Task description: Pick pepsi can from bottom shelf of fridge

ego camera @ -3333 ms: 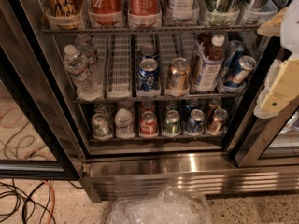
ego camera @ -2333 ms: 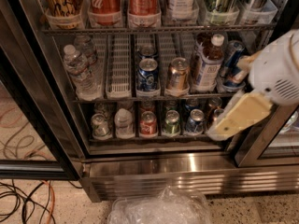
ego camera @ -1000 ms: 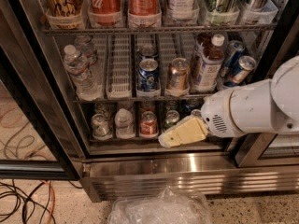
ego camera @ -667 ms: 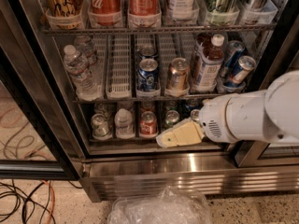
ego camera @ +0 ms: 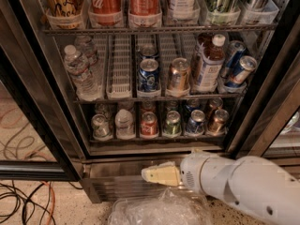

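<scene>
The pepsi can (ego camera: 196, 122), blue with a silver top, stands on the bottom shelf (ego camera: 159, 138) of the fridge (ego camera: 117, 186), fifth in the front row. A green can (ego camera: 172, 123) is on its left and a copper-brown can (ego camera: 218, 121) on its right. My gripper (ego camera: 159, 175), cream-coloured on a white arm (ego camera: 243, 186), is low in front of the ribbed steel base panel. It is below the bottom shelf and to the lower left of the pepsi can, touching no can.
A red can (ego camera: 149, 124), a small clear bottle and a silver can (ego camera: 101, 125) fill the shelf's left. The rack above holds water bottles (ego camera: 82, 69), a blue can (ego camera: 148, 75) and more cans. Crumpled clear plastic (ego camera: 159, 210) and cables (ego camera: 23, 203) lie on the floor. Black door frames (ego camera: 269, 102) flank the opening.
My arm came in from the upper right, swept down across the front of the bottom shelf, and now sits lower, before the base panel. The pepsi can is uncovered again.
</scene>
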`<state>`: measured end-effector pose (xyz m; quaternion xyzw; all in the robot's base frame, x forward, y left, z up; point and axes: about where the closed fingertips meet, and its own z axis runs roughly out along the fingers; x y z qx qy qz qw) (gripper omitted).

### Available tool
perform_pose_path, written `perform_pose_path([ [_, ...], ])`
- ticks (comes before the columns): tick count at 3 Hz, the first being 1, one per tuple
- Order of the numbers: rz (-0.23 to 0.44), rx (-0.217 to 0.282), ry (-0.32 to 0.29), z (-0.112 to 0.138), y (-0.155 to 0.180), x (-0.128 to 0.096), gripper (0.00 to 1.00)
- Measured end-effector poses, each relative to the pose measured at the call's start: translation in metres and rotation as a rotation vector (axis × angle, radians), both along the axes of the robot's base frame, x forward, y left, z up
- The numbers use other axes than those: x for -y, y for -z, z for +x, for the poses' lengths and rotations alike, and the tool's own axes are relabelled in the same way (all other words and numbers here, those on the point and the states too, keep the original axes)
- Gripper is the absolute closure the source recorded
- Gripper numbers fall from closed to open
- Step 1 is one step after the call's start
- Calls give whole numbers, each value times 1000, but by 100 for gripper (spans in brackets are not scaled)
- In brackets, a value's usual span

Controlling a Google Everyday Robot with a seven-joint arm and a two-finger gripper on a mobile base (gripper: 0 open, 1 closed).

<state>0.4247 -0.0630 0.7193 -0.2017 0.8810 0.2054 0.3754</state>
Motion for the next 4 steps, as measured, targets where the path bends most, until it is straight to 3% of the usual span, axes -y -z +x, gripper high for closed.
perform_pose_path([
  [1,103,27,118,11,27,2,0],
  [2,137,54,172,22,31,4,0],
  [3,136,54,172,22,31,4,0],
  [4,117,98,215,29,38,13,0],
])
